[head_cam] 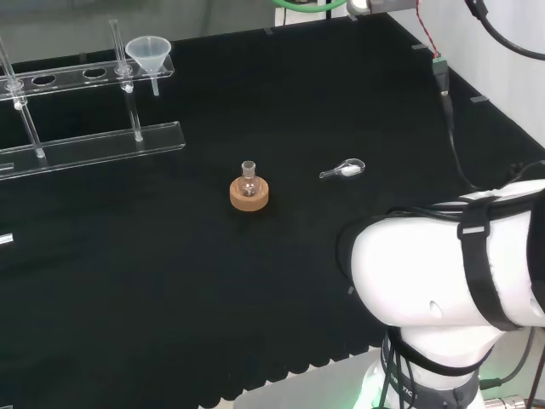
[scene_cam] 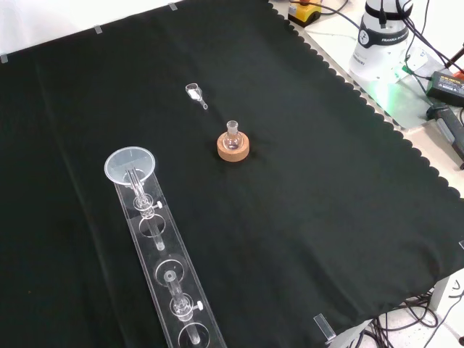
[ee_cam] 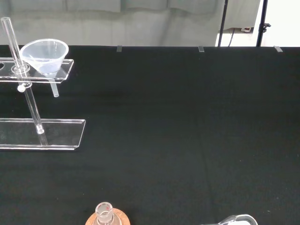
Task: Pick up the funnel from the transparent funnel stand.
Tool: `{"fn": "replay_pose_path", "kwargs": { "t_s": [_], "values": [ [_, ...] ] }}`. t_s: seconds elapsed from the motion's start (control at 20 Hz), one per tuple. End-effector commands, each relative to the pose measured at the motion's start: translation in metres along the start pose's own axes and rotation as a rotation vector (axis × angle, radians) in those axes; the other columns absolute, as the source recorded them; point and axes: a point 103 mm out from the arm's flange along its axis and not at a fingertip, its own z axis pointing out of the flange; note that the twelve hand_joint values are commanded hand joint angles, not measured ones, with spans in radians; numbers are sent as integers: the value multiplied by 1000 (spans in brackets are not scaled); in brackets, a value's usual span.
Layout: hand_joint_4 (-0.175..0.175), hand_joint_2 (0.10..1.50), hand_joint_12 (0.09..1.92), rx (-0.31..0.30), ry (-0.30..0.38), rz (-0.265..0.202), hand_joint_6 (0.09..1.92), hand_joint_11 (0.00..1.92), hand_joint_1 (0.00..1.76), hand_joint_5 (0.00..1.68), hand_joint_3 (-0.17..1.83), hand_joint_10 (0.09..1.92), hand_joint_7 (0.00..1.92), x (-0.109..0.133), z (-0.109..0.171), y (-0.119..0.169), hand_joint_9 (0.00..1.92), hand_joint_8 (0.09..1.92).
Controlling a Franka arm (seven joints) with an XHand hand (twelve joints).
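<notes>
One clear conical funnel [head_cam: 149,53] sits in transparent slotted stand [head_cam: 102,141]; hand's state: cannot tell

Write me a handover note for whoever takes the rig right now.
Hand: state cannot be told.
Funnel: seated in the end hole of the transparent funnel stand, at the head view's far left; spout hangs through the upper shelf.
Small flask on cork ring mid-cloth; small clear piece lies apart from it.
Done: nothing, funnel untouched.
Left: reach the stand, grasp the funnel, lift it out.
</notes>
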Motion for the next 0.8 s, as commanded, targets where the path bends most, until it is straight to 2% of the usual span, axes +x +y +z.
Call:
{"fn": "replay_pose_path", "kwargs": {
  "t_s": [0.05, 0.15, 0.35, 0.45, 0.55, 0.65, 0.8],
  "values": [
    [38, 836, 1473, -4, -3, 2, 87, 45, 204, 37, 109, 731, 0, 3, 1, 2, 10, 100],
    [57, 853, 1469, -2, 9, 7, 87, 10, 159, 8, 116, 685, 0, -5, 4, 3, 2, 87],
    [63, 857, 1468, -9, -2, 20, 87, 0, 145, 0, 116, 669, 0, -11, 6, 6, 0, 87],
    [63, 856, 1469, -34, 10, 29, 87, 0, 144, 0, 116, 668, 0, -10, 6, 10, 0, 87],
    [63, 856, 1470, -87, 42, 31, 87, 0, 143, 0, 115, 669, 0, -5, 9, 15, 0, 87],
    [64, 854, 1472, -127, 85, 24, 87, 0, 146, 0, 112, 580, 0, 1, 17, 25, 0, 87],
    [72, 852, 1408, -155, 138, 1, 87, 0, 153, 0, 102, 320, 0, 8, 26, 42, 0, 87]
  ]
}}
